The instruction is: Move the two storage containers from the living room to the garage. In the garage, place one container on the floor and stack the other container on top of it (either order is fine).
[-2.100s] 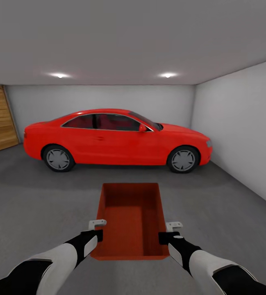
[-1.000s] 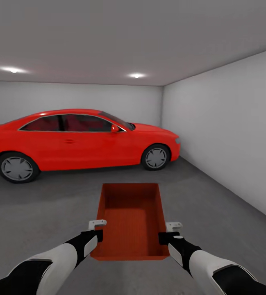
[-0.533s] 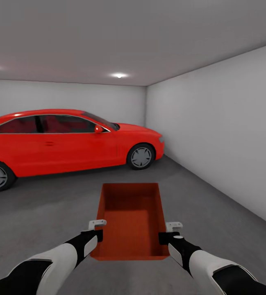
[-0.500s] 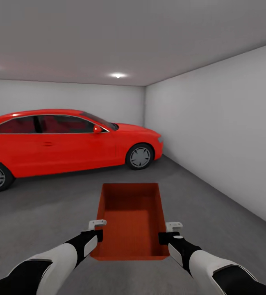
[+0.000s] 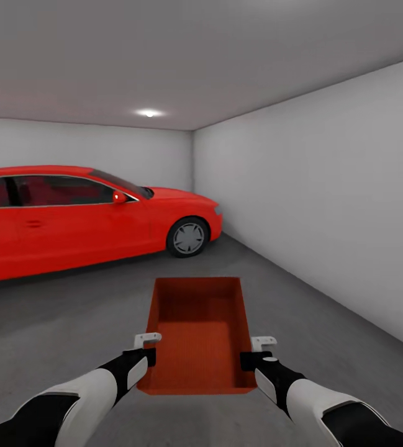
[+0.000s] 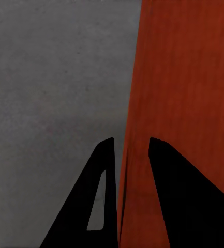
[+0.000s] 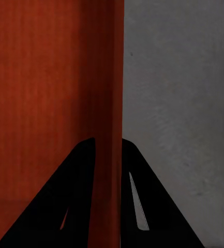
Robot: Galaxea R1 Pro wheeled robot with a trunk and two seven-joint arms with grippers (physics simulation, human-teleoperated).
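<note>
Two robot hands carry one orange-red storage container [image 5: 196, 335] through the garage, holding it level above the dark grey concrete floor [image 5: 52, 316] in the head view. No brand, label or lettering can be read on the bin, the car or the walls.

At about 8 o'clock from the bin's middle, the left hand [image 5: 146, 347] is clamped on the container's left long wall near its near end. The left wrist view shows the left hand [image 6: 127, 170] with one dark finger [image 6: 99, 201] outside the wall and the other inside, the orange-red wall pinched between them, with mottled concrete beyond.

At about 4 o'clock, the right hand [image 5: 258, 351] is clamped on the opposite long wall. In the right wrist view the right hand [image 7: 107, 170] straddles that wall the same way, its fingers [image 7: 137, 206] nearly together with only the thin wall between.

The container is open-topped and bare inside, its long axis pointing away from the robot.

At 10 o'clock in the head view a red car [image 5: 83, 217] stands side-on, its front wheel [image 5: 189, 237] near the corner of the pale grey walls [image 5: 325, 205]. One ceiling light [image 5: 148, 113] glows at 11 o'clock.
</note>
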